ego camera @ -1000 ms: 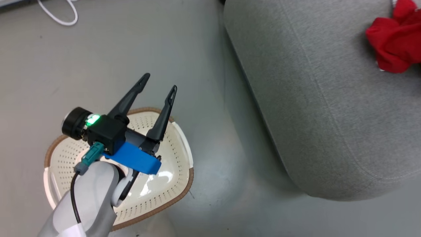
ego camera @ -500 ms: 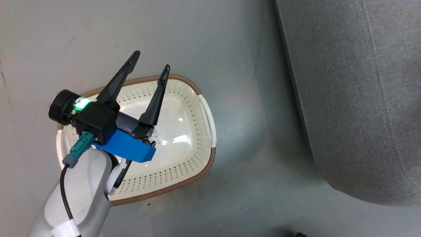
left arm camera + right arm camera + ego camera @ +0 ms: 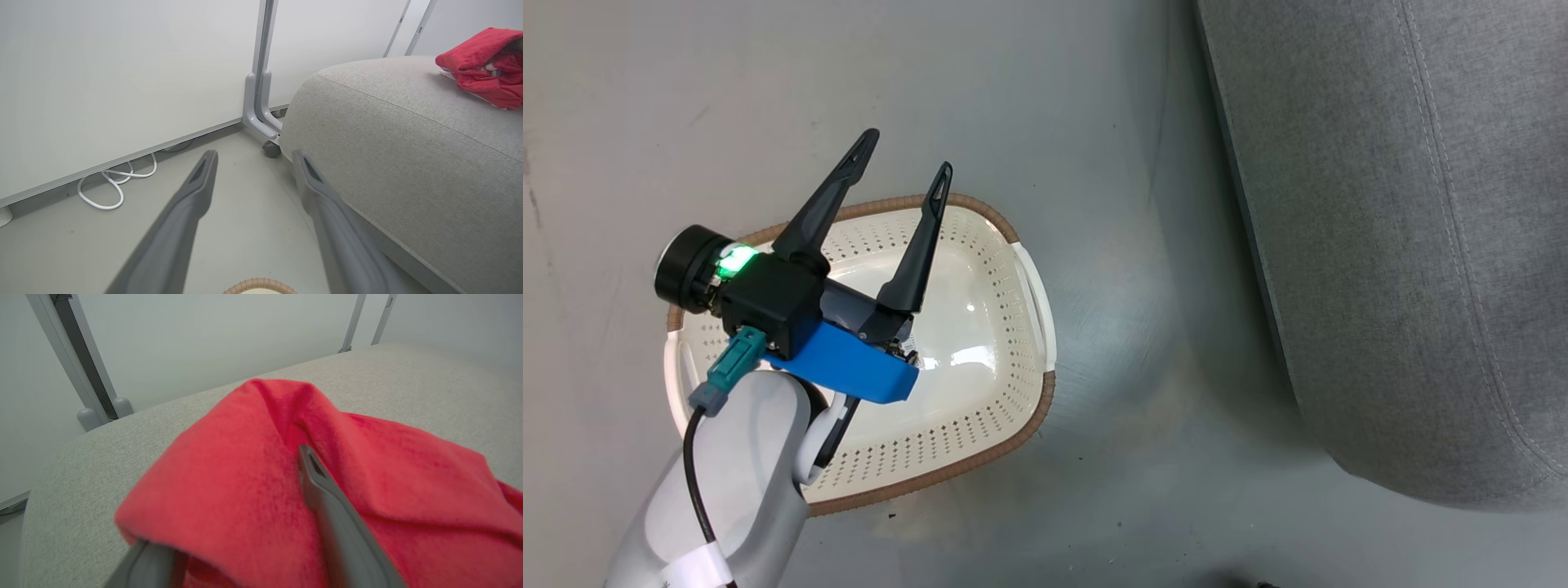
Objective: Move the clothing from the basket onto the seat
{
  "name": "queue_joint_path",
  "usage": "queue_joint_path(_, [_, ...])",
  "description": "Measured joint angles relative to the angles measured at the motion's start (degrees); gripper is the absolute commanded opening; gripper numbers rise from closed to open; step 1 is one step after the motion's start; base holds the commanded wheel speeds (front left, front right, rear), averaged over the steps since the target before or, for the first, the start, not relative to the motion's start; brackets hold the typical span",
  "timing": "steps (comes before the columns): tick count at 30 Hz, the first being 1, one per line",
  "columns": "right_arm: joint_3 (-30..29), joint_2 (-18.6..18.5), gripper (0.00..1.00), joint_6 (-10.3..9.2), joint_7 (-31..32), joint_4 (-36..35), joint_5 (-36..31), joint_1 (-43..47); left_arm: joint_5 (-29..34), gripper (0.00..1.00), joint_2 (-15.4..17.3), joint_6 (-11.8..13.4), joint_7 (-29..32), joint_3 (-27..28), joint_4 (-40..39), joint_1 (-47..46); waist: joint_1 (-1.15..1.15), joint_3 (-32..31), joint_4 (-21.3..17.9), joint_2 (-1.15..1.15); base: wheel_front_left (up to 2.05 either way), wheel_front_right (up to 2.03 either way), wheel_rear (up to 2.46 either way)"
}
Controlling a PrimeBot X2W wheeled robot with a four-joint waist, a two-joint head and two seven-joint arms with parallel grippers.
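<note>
The clothing [image 3: 245,477] lies on the seat [image 3: 388,375], a red fold heaped over my right gripper [image 3: 255,457]. In the right wrist view one finger [image 3: 327,506] lies bare against the cloth. The other [image 3: 143,565] runs under the fold with its tip covered. The two stand wide apart, spread and clamping nothing.

My left wrist view gives the wider picture. The clothing [image 3: 486,65] sits bunched on top of the seat [image 3: 408,155], well back from its rounded edge, with a bit of white among the red.

The head view adds the basket [image 3: 1013,437] on the floor [image 3: 931,82], near the seat's [image 3: 1380,245] side, its perforated walls and glossy bottom in plain sight. My left gripper [image 3: 907,155] hangs over the basket's far rim, fingers spread wide and holding nothing. My pale forearm [image 3: 727,474] rises from the lower left. Along those fingers I look at the floor, a white cable [image 3: 114,183] and the wall [image 3: 102,81].
</note>
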Motion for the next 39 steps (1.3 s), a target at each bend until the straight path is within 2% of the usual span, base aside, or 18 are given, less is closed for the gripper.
queue_joint_path(13, [2.4,-0.3,1.00,0.00,-0.8,0.4,0.1,1.3,-0.7,1.00,-1.6,0.0,0.0,-0.2,1.0,1.1,0.00,-2.8,0.5,0.00,0.00,0.00,0.00])
queue_joint_path(25, [7.5,-0.5,1.00,0.00,-1.1,-5.7,0.3,13.5,-3.0,1.00,-5.8,0.0,0.0,0.3,3.7,7.0,-0.01,-12.8,2.5,0.00,0.00,0.00,0.00])
queue_joint_path(39, [13.2,7.6,1.00,0.00,3.2,-22.7,0.4,34.5,-4.4,1.00,-9.0,0.0,0.0,6.0,6.7,18.2,-0.02,-28.2,5.5,0.00,0.00,0.00,0.00])
